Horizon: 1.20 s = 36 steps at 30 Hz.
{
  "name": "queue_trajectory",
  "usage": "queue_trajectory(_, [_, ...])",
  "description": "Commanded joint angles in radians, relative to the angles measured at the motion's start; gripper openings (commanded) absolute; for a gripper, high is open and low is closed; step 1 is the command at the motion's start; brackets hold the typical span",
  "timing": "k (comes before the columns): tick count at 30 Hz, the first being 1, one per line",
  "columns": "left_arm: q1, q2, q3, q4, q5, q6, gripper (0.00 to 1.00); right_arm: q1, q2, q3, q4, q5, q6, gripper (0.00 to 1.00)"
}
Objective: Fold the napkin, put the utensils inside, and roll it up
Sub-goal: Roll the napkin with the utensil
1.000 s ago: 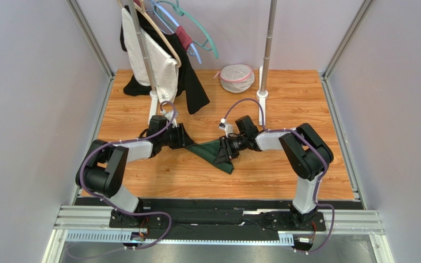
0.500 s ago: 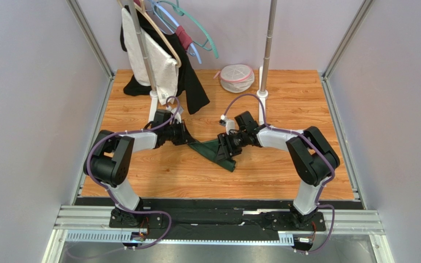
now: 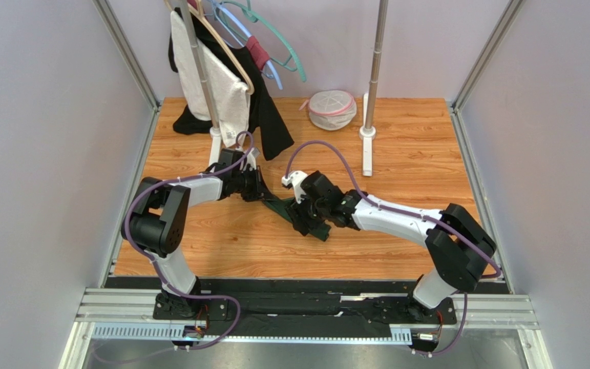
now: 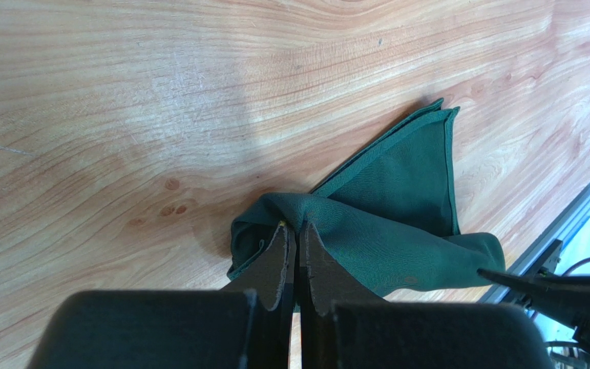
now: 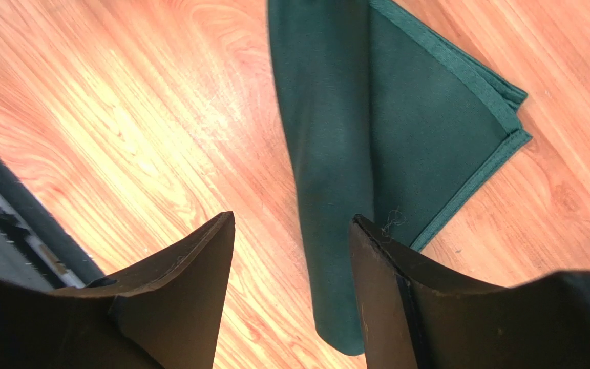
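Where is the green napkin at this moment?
In the top view the green napkin lies near the middle of the table: the left gripper pinches its bunched left end, and the open right gripper is over its folded part.

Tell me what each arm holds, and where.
Left jaws pinch the green napkin at a bunched fold; right jaws stand open over it, holding nothing.

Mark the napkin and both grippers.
napkin (image 4: 410, 173): left wrist view, flat folded corner.
left gripper (image 4: 295, 227): left wrist view, between its shut fingertips.
right gripper (image 5: 292, 221): right wrist view, between its open fingertips.
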Motion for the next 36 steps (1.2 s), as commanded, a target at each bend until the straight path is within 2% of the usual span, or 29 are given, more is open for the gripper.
queue_trajectory(1, [0.002, 0.021, 0.023, -0.057, -0.013, 0.03, 0.0, 0.06, 0.03, 0.028, 0.032, 0.219, -0.076, 0.6])
queue_trajectory(16, [0.002, 0.019, 0.038, -0.049, 0.017, 0.027, 0.0, 0.083, 0.162, -0.013, 0.07, 0.238, -0.093, 0.52])
queue_trajectory(18, [0.001, 0.01, 0.034, -0.031, 0.027, 0.019, 0.0, 0.068, 0.18, -0.018, 0.072, 0.226, -0.085, 0.45])
queue_trajectory(20, [0.002, -0.007, 0.026, -0.01, 0.032, 0.014, 0.09, 0.047, 0.186, -0.029, 0.073, 0.181, -0.059, 0.39])
queue_trajectory(21, [0.004, -0.014, 0.021, -0.003, 0.032, 0.008, 0.13, 0.036, 0.19, -0.033, 0.076, 0.161, -0.053, 0.33])
queue_trajectory(22, [0.002, -0.023, 0.018, 0.003, 0.029, 0.007, 0.27, 0.018, 0.188, -0.047, 0.08, 0.12, -0.047, 0.3])
queue_trajectory(25, [0.005, -0.071, 0.008, 0.007, -0.015, 0.002, 0.54, -0.015, 0.173, -0.081, 0.101, -0.001, -0.028, 0.25])
queue_trajectory(27, [0.011, -0.125, -0.014, 0.01, -0.071, -0.009, 0.63, -0.027, 0.165, -0.099, 0.119, -0.061, -0.021, 0.24])
queue_trajectory(30, [0.019, -0.198, -0.048, 0.039, -0.124, -0.015, 0.68, -0.059, 0.177, -0.119, 0.139, -0.182, 0.001, 0.24])
queue_trajectory(36, [0.02, -0.272, -0.109, 0.055, -0.147, 0.002, 0.68, -0.13, 0.245, -0.105, 0.142, -0.371, 0.024, 0.24])
